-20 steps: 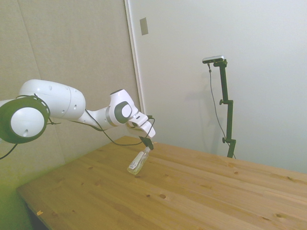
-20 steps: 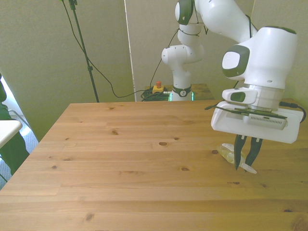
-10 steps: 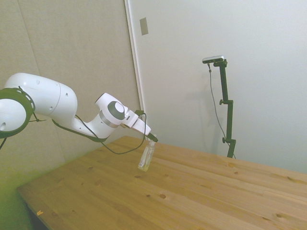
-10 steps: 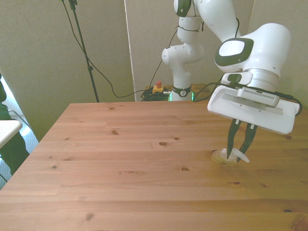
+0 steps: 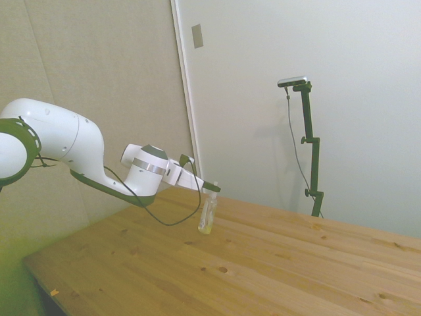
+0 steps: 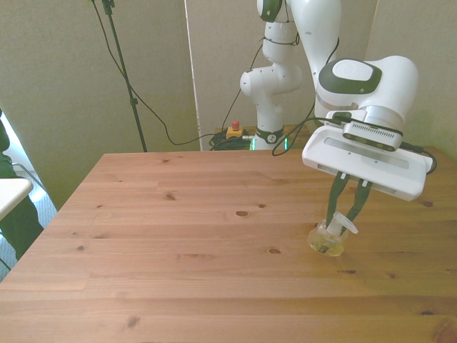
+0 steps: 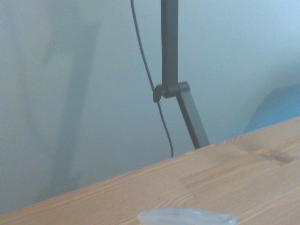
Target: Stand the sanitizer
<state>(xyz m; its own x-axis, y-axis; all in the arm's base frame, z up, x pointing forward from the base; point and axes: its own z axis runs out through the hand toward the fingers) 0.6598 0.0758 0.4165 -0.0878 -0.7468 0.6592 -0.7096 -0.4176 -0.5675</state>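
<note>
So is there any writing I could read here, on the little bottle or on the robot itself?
None can be read.
Sanitizer: its label cannot be made out in any view.
Robot base: a small mark on the dark band, too small to read.
Wall plate: blank grey, no text.
Gripper, holding the bottle's top: no lettering visible.

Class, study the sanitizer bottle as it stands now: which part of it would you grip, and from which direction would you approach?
Grip the sanitizer at its narrow neck just under the white cap, coming in sideways and slanting down, as the gripper does now. The bottle is still tilted in the gripper, but the neck sits clear on top.
</note>
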